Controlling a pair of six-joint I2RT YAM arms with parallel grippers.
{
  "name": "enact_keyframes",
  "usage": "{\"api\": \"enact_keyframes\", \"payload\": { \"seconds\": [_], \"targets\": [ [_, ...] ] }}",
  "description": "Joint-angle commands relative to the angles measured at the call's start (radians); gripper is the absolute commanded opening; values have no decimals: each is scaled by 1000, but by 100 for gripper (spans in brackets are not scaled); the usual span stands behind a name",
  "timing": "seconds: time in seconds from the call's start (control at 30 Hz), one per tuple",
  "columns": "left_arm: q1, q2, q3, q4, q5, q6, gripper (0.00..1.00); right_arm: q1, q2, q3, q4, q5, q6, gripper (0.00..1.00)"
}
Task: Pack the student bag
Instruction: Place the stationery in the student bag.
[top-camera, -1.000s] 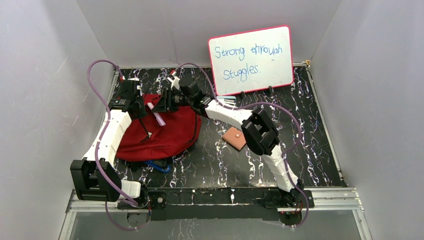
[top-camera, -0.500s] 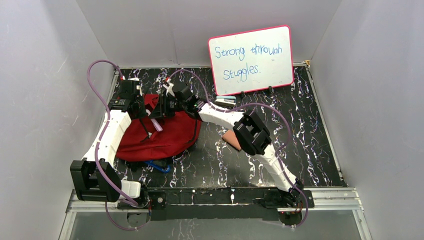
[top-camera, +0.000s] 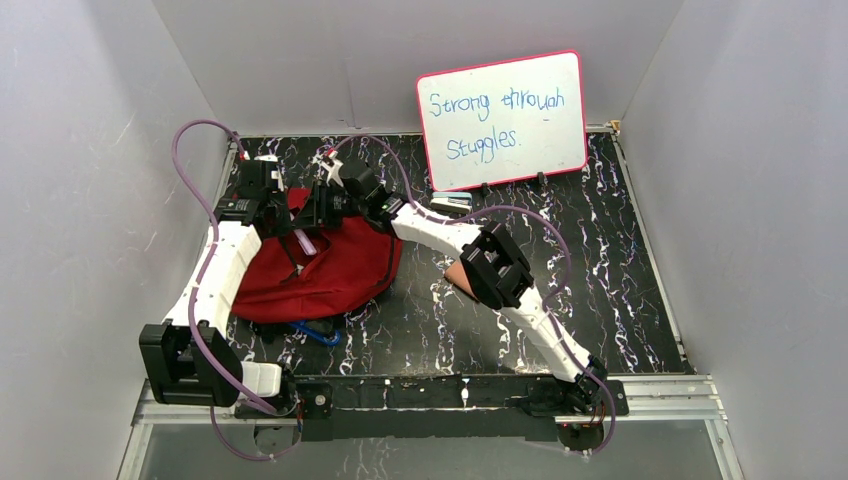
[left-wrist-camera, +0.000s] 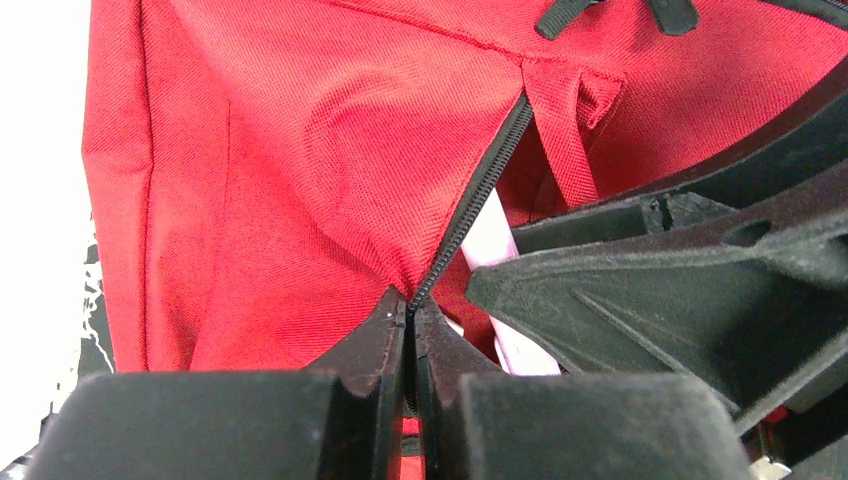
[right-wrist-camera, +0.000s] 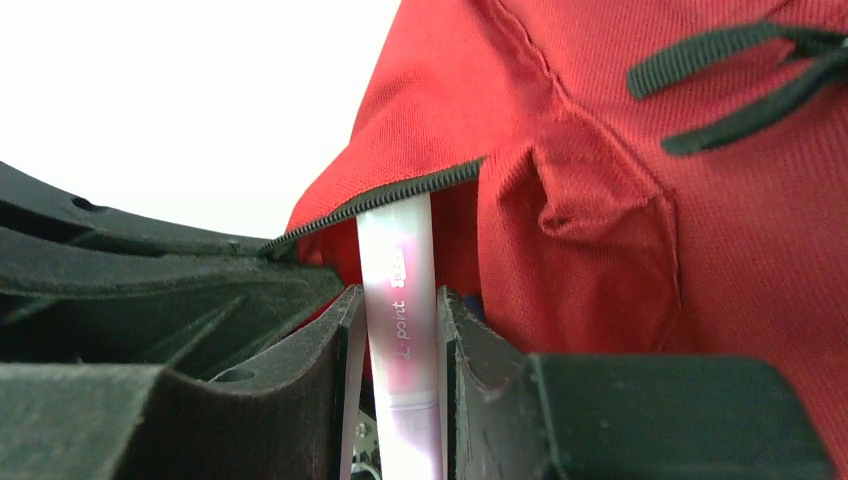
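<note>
The student bag (top-camera: 330, 270), a soft red backpack with black zippers, lies at the table's left. My left gripper (left-wrist-camera: 410, 305) is shut on the zipper edge (left-wrist-camera: 480, 190) of the bag's opening, pinching the fabric. My right gripper (right-wrist-camera: 398, 305) is shut on a pink pen (right-wrist-camera: 400, 290); the pen's far end pokes under the black zipper edge (right-wrist-camera: 390, 195) into the bag's opening. From above, the right gripper (top-camera: 318, 215) sits over the bag's top, close to the left gripper (top-camera: 285, 222), with the pink pen (top-camera: 304, 243) just below them.
A tan wallet (top-camera: 458, 275) lies right of the bag, partly under the right arm. A whiteboard (top-camera: 502, 118) with blue writing stands at the back. A small stapler-like item (top-camera: 450, 204) lies near its foot. A blue carabiner (top-camera: 318, 333) lies before the bag.
My right gripper has carried the pink pen left and slightly back, toward the bag's opening beside the left gripper. The left gripper keeps its hold on the zipper edge.
</note>
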Motion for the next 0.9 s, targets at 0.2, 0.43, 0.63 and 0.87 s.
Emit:
{"api": "enact_keyframes", "payload": {
  "seconds": [0.2,0.43,0.63,0.87],
  "targets": [
    [3,-67,19,4,18,6,0,4,61,119,23,55,-15,11],
    [3,-65,19,4,19,5,0,14,60,107,15,63,-65,26],
    [3,-66,18,5,17,5,0,19,14,70,16,92,-118,45],
    [3,-67,15,5,14,4,0,20,-32,23,13,102,-156,52]
  ]
}}
